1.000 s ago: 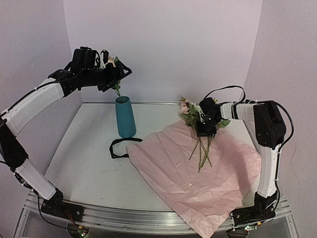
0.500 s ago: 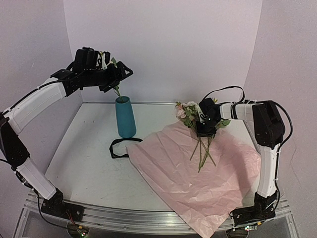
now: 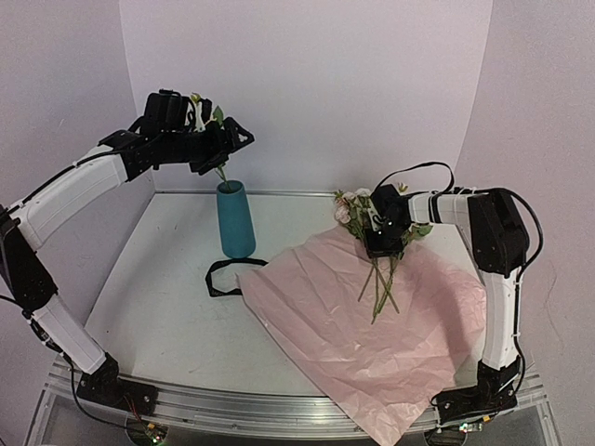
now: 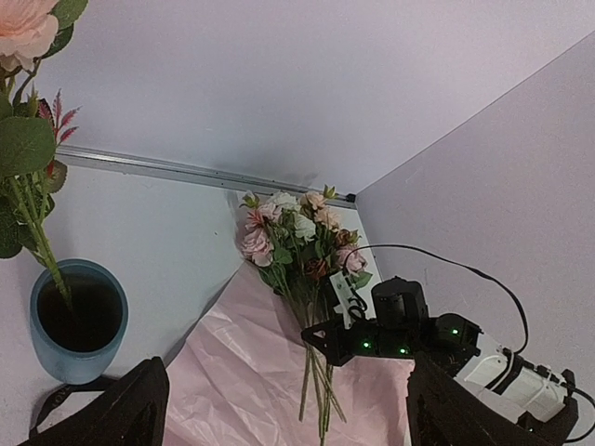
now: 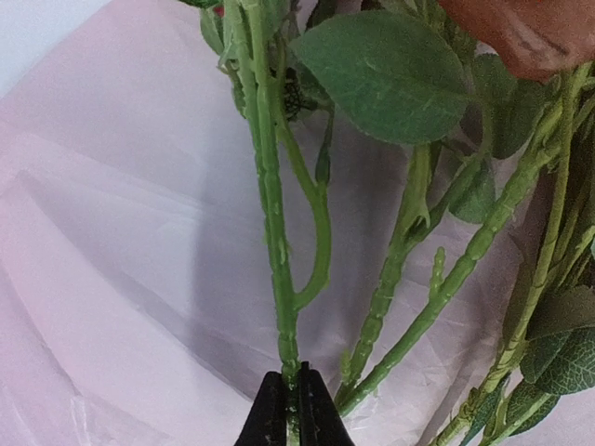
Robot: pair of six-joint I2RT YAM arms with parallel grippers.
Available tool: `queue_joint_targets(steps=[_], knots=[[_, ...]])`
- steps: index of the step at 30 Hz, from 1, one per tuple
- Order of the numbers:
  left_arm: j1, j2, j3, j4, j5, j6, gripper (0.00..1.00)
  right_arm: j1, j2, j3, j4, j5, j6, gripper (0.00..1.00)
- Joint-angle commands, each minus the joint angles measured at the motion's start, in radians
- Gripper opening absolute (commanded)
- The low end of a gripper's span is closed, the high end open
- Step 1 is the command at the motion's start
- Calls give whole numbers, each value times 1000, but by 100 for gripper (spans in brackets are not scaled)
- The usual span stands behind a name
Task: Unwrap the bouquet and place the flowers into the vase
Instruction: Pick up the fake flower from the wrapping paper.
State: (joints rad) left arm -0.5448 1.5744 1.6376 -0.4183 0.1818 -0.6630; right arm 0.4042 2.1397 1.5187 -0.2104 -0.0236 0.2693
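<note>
The white surface (image 3: 158,316) sits inside plain lilac walls (image 3: 353,84), with a metal rail (image 4: 186,171) along its far edge. Pink paper (image 3: 372,344) lies spread over the right half (one corner hangs off the near edge), and a black ribbon (image 3: 223,277) is looped beside the teal vase (image 3: 236,221). One flower (image 4: 23,37) stands in the vase, the left hand (image 3: 232,144) released above it. The other flowers (image 4: 293,242) lie on the paper, and the right hand (image 5: 290,409) is clenched on one green stem (image 5: 274,232).

Teal vase (image 3: 236,223) upright, one stem (image 4: 43,242) inside, flowers (image 4: 293,242) lying on pink paper (image 3: 353,344)
</note>
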Motion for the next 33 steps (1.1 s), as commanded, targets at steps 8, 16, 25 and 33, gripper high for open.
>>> queue_joint_targets(steps=[8, 16, 25, 33], knots=[[-23, 26, 102, 42, 18, -14, 90, 2, -79, 36, -60, -61, -3, 0], [-59, 73, 154, 44, 36, -25, 90, 2, -133, 70, -55, -259, -32, 0], [-104, 134, 197, 47, 47, -30, 90, 2, -154, 73, -36, -413, 14, 0], [-159, 230, 284, 60, 78, -61, 90, 2, -229, 34, 39, -523, 79, 0]])
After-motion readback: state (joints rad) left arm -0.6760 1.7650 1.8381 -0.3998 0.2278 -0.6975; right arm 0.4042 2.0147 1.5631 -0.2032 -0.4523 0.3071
